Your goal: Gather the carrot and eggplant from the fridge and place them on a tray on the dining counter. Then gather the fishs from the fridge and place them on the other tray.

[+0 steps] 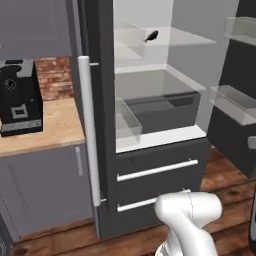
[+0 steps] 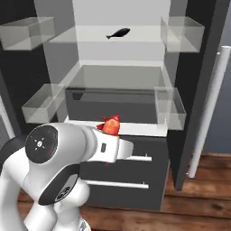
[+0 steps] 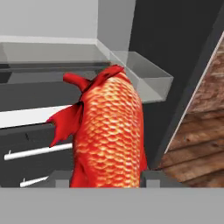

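Note:
The fridge (image 1: pixel 150 165) stands open in front of me, its inner shelves bare but for one small dark fish (image 1: pixel 151 35) (image 2: pixel 117 33) lying on the upper glass shelf. My gripper (image 3: pixel 107 177) is shut on a red-orange scaled fish (image 3: pixel 109 131) (image 2: pixel 111 125), held upright with its tail up, level with the fridge's lower white ledge and a little in front of it. The fingertips (image 3: pixel 61 178) barely show beside the fish's body. The carrot, eggplant, trays and dining counter are out of view.
Clear door bins (image 2: pixel 170 106) (image 1: pixel 235 102) jut from both open doors. Two drawer bars (image 1: pixel 157 170) run below the ledge. A black coffee machine (image 1: pixel 20 97) sits on a wooden counter (image 1: pixel 55 127) to the left. Wood floor (image 2: pixel 203 198) lies below.

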